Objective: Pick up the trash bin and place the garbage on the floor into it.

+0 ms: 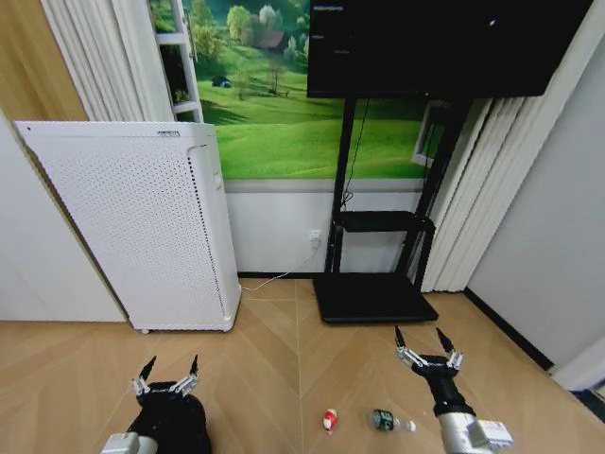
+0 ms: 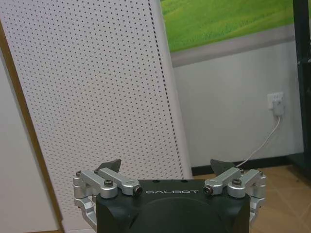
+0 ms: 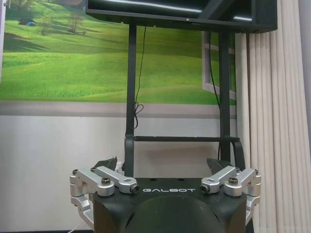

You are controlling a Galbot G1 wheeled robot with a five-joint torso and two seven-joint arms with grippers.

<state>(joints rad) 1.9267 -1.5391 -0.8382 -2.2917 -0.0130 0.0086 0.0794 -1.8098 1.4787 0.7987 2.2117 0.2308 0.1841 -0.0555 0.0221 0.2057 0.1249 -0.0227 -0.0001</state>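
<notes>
The left gripper [image 1: 169, 366] hovers at the lower left of the head view, its two dark fingertips spread wide and holding nothing; its wrist and arm below are cut off by the bottom edge. The right gripper [image 1: 423, 337] hangs at the lower right of the same frame, also spread wide and empty, with its silver wrist partly cropped at the bottom. On the floor [image 1: 284, 378], near the bottom centre, lie two pieces of the garbage: a small red-and-white wrapper [image 1: 329, 419] and, just to its right, a green-and-clear bottle [image 1: 386, 420] on its side with its white cap pointing right. Both sit between the two grippers and touch neither. The dark mass beneath the left gripper is the trash bin. A white perforated appliance [image 1: 142, 227] stands at the left against the wall, and a black TV stand [image 1: 373, 293] with a screen above it fills the upper right, its top cropped. In the left wrist view the left gripper [image 2: 166, 167] faces the white perforated appliance [image 2: 97, 97] with fingers apart; in the right wrist view the right gripper [image 3: 163, 165] faces the black TV stand [image 3: 180, 138], fingers apart too.
</notes>
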